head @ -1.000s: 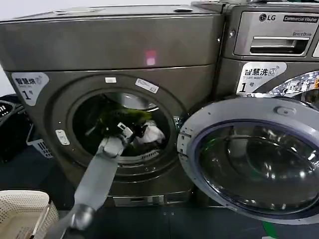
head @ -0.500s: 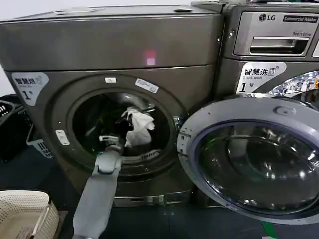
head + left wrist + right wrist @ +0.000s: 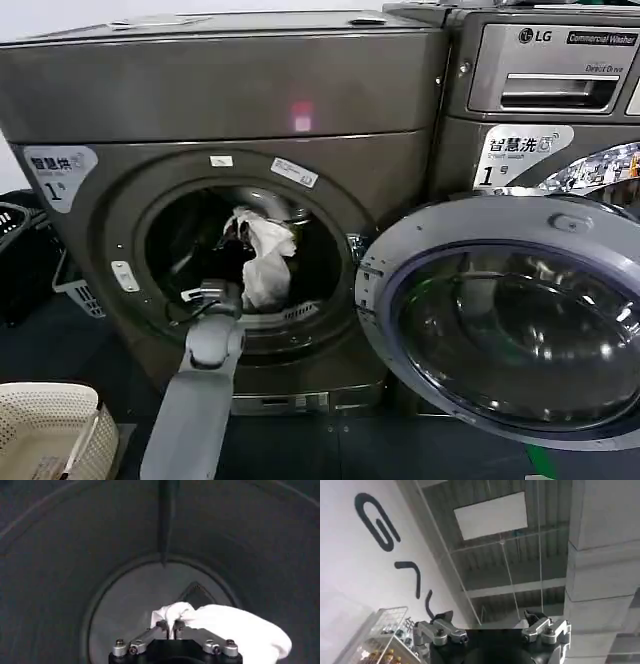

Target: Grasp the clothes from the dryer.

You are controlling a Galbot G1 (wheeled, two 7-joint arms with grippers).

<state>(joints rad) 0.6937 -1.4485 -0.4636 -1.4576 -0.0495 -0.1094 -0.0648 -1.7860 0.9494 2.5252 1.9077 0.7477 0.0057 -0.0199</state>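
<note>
The dryer (image 3: 230, 100) stands with its round porthole open. A white garment of the clothes (image 3: 262, 255) hangs bunched inside the drum, in the middle of the opening. My left arm (image 3: 212, 335) reaches in through the porthole's lower rim. Deep in the drum, my left gripper (image 3: 170, 625) is shut on an edge of the white cloth (image 3: 235, 630), which bulges out past the fingertips. My right gripper (image 3: 490, 617) is open, holds nothing, and points up at a ceiling.
The dryer's round glass door (image 3: 500, 320) is swung wide open to the right. A grey LG machine (image 3: 540, 90) stands behind it. A white wicker basket (image 3: 45, 425) sits at the lower left, and a dark basket (image 3: 15, 225) at the far left.
The green garment seen a second ago no longer shows. The white garment has risen to the middle of the opening, and my left arm has risen and drawn back towards the porthole's rim.
</note>
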